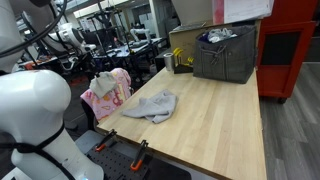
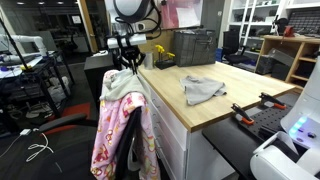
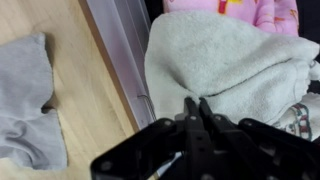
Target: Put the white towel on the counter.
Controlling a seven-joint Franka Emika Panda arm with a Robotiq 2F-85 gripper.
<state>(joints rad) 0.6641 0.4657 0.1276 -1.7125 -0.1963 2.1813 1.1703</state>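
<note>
The white towel lies bunched on top of a pink patterned cloth draped over a chair beside the counter. It shows in both exterior views. My gripper is right above it with its fingers closed together, and the tips pinch a fold of the towel. In an exterior view the gripper hangs over the chair, just off the counter's edge. The light wooden counter is next to the chair.
A grey cloth lies crumpled on the counter. A dark bin and a cardboard box stand at the counter's far end. Clamps sit on the black pegboard next to the counter.
</note>
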